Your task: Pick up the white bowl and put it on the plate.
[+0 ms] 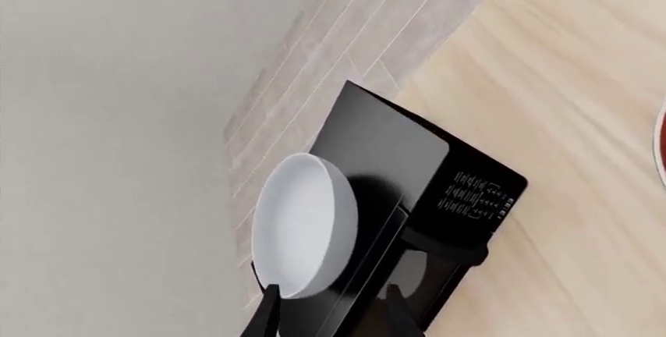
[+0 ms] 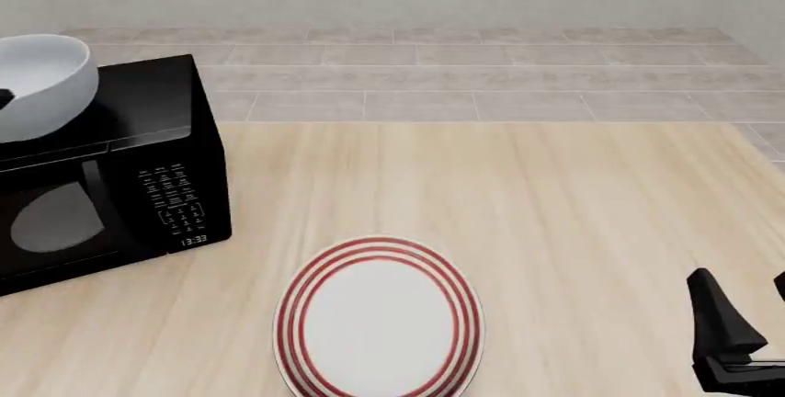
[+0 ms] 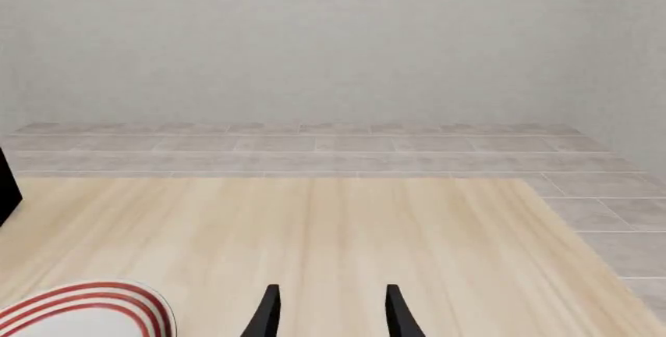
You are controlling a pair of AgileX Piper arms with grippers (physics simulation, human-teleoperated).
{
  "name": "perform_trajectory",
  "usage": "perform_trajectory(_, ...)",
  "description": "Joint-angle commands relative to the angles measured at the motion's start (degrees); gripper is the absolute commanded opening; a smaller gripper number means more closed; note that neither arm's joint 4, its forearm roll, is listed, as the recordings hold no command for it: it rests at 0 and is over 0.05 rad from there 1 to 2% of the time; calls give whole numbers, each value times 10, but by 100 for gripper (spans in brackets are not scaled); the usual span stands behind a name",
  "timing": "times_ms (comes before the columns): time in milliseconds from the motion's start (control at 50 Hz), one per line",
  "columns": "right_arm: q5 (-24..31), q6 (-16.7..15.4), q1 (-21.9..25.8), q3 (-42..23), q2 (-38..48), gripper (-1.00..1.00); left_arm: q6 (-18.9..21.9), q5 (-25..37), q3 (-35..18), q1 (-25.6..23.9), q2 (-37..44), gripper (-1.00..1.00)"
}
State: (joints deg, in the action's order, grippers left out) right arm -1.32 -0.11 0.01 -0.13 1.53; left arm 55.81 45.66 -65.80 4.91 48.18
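Wooden table (image 2: 576,195), plate (image 2: 381,319) near center, white bowl (image 2: 43,85) far left above the microwave (image 2: 110,176). Not gripped yet, left claw (image 1: 327,317) open near it, right claw (image 3: 327,313) hanging open. Could slip from a rim hold mid-carry, or clip the microwave.

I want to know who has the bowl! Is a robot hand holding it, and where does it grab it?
The left gripper doesn't hold the white bowl yet; the bowl rests on the microwave. The right gripper holds nothing.

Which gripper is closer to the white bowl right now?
Left. The left gripper is open near the white bowl, which rests on the microwave. The right gripper hovers open far across the table, right of the plate.
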Motion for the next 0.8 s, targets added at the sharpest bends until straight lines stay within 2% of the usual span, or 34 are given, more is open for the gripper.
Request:
perform_trajectory(20, 1, 0, 0, 1, -1, 100, 9, -27, 12, 4, 17, 100)
perform_trajectory(300, 1, 0, 0, 1, -1, 100, 20, -61, 44, 19, 20, 100)
perform_trajectory(360, 1, 0, 0, 1, -1, 100, 28, -70, 71, 19, 12, 100)
perform_trajectory(800, 1, 0, 0, 1, -1, 100, 22, -105, 84, 30, 36, 100)
